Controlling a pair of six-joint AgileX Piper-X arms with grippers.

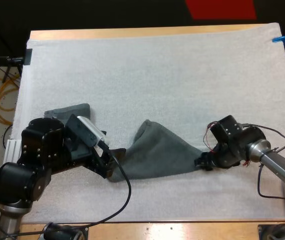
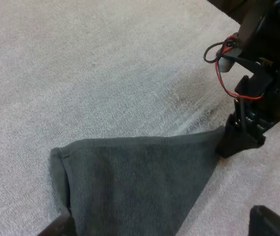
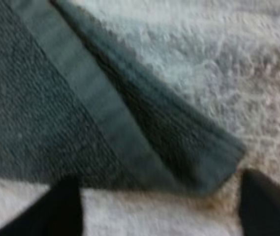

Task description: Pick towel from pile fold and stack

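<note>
left gripper point(image 1: 109, 167) hovers high over the near-left end of a dark grey-green towel point(image 1: 155, 155), its jaws spread wide, no cloth between them. the towel lies across the white mat point(image 1: 157, 75), tapering to a corner at the right gripper point(image 1: 205, 162) — jaws there parted too, black fingers point(image 3: 63, 209) either side of that corner. a second towel point(image 1: 72, 111) rests behind the left arm.

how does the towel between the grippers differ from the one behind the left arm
The spread towel lies loose and wrinkled, stretched wide; the folded towel is a compact bundle, partly hidden by the left arm. The spread towel looks larger. Both are dark grey-green.
</note>
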